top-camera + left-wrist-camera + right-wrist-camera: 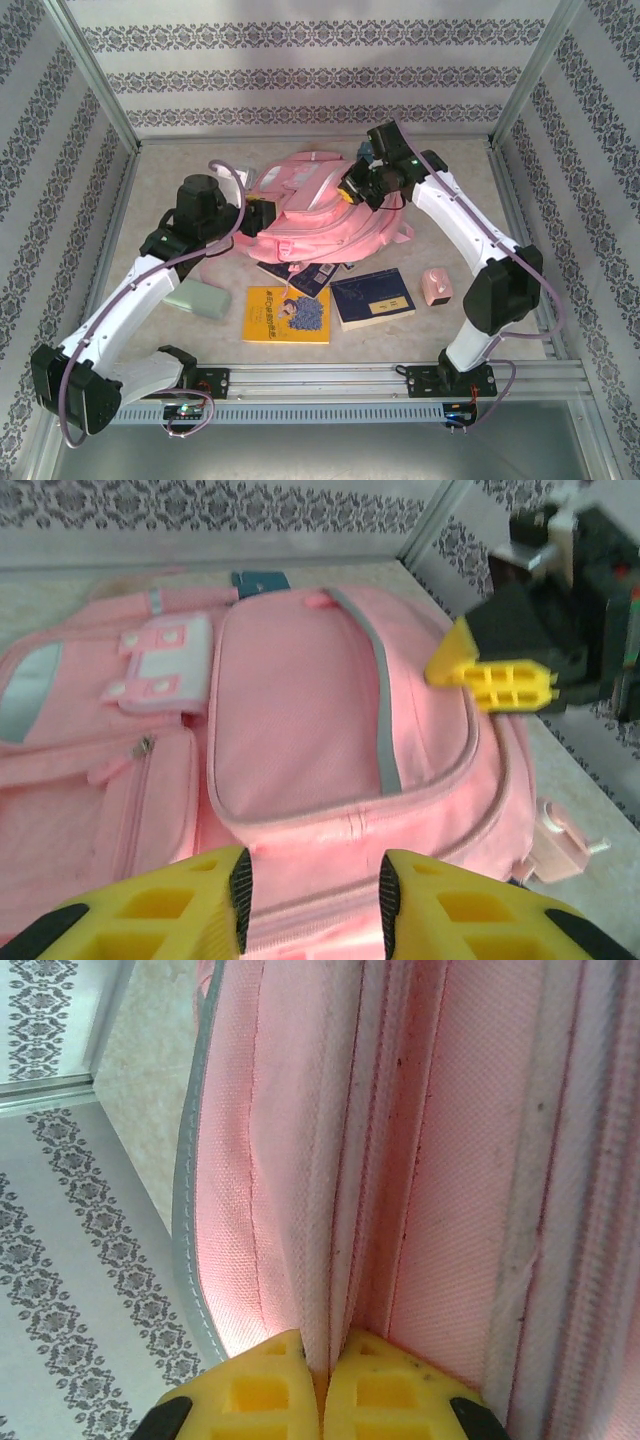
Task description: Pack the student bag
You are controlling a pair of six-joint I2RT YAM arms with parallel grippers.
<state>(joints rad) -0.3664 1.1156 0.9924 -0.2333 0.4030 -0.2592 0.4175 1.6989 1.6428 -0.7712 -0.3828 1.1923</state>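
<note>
My right gripper (322, 1355) is clenched on a fold of the student bag (310, 215), with pink fabric pinched between its yellow fingertips at the bag's far right side. My left gripper (315, 890) is released, jaws parted at the bag's left edge. I can't tell whether they touch the fabric. The bag lies mid-table with its front pockets up. Nearer me lie a yellow book (288, 314), a dark blue book (372, 297), a small pink box (436, 286) and a pale green pouch (198, 298).
</note>
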